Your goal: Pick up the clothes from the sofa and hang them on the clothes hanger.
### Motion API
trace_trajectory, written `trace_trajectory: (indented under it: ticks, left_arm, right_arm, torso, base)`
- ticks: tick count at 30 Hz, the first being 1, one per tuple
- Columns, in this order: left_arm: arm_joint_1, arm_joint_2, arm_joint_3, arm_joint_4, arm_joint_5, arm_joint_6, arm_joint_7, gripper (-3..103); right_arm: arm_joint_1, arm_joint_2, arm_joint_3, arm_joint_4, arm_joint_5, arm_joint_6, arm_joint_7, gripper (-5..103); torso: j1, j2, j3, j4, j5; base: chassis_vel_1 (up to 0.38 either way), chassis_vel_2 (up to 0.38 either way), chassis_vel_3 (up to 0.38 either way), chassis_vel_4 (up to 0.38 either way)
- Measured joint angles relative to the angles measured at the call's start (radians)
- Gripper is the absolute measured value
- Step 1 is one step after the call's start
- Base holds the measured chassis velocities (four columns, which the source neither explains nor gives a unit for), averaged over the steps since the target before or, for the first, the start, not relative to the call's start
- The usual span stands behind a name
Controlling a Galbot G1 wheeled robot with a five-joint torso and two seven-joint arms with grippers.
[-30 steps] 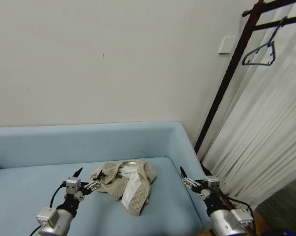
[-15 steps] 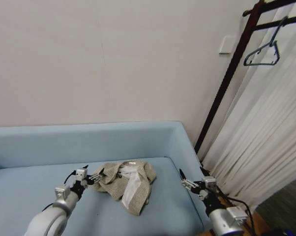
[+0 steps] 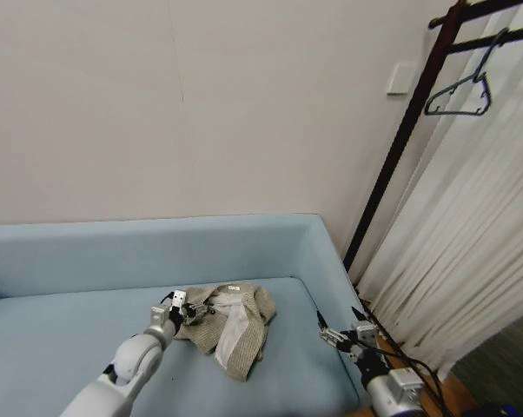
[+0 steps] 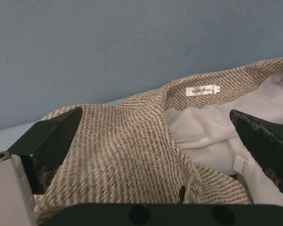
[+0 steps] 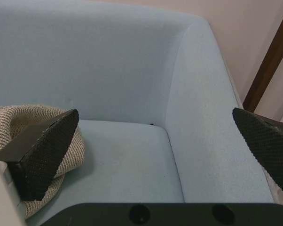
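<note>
Left gripper (image 3: pixel 192 306) advanced onto beige knit cardigan (image 3: pixel 229 326), fingers spread, grasping nothing; right gripper (image 3: pixel 341 330) likewise spread. Cardigan on light-blue fabric sofa (image 3: pixel 88 252) seat, collar toward backrest, length running forward. White neck label (image 4: pixel 203 90) possibly reads "YuShiWan".

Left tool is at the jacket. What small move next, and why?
Probably ease the left tool down and close it: its open fingers straddle a fold of the knit jacket on the sofa, not yet pinching cloth. The right tool waits open farther right.
</note>
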Motion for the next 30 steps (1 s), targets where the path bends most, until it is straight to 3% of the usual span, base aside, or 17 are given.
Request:
trace_trajectory:
  ticks: [7, 16, 20, 22, 25, 26, 29, 30]
  left_arm:
    - [-0.055, -0.014, 0.064, 0.054, 0.006, 0.042, -0.009, 103]
    - [-0.015, -0.012, 0.043, 0.053, 0.052, 0.092, -0.023, 90]
    - [-0.006, -0.007, 0.023, 0.051, 0.054, 0.093, -0.023, 68]
    - [-0.005, -0.006, 0.021, 0.05, 0.054, 0.093, -0.023, 68]
    - [-0.002, -0.005, 0.017, 0.049, 0.054, 0.091, -0.022, 52]
    - [-0.002, -0.005, 0.017, 0.049, 0.054, 0.091, -0.022, 52]
    - [-0.001, -0.007, 0.017, 0.05, 0.054, 0.09, -0.021, 36]
    - [-0.001, -0.008, 0.017, 0.051, 0.054, 0.089, -0.02, 36]
  right_arm:
    - [0.006, -0.01, 0.006, -0.011, 0.001, 0.0, 0.003, 100]
    - [0.01, -0.008, 0.008, -0.018, 0.001, 0.002, 0.006, 100]
    - [0.014, -0.008, 0.006, -0.017, 0.0, 0.002, 0.007, 100]
    - [0.015, -0.008, 0.005, -0.016, 0.0, 0.002, 0.007, 100]
    - [0.014, -0.006, 0.004, -0.014, -0.002, 0.002, 0.008, 100]
    - [0.014, -0.006, 0.004, -0.014, -0.002, 0.002, 0.008, 100]
    - [0.013, -0.008, 0.004, -0.012, -0.002, 0.002, 0.011, 100]
    - [0.013, -0.008, 0.005, -0.011, -0.003, 0.002, 0.012, 100]
  torso:
    - [0.0, 0.0, 0.0, -0.0002, 0.0]
    - [0.0, 0.0, 0.0, 0.0, -0.0002]
    - [0.0, 0.0, 0.0, -0.0001, -0.0002]
    - [0.0, 0.0, 0.0, 0.0, -0.0002]
    - [0.0, 0.0, 0.0, 0.0, -0.0002]
    - [0.0, 0.0, 0.0, 0.0, -0.0002]
    - [0.0, 0.0, 0.0, -0.0001, -0.0002]
    - [0.0, 0.0, 0.0, -0.0001, -0.0002]
  base:
    - [0.0, 0.0, 0.0, 0.0]
    - [0.0, 0.0, 0.0, 0.0]
    - [0.0, 0.0, 0.0, 0.0]
    - [0.0, 0.0, 0.0, 0.0]
    - [0.0, 0.0, 0.0, 0.0]
    - [0.0, 0.0, 0.0, 0.0]
    - [0.0, 0.0, 0.0, 0.0]
    - [0.0, 0.0, 0.0, 0.0]
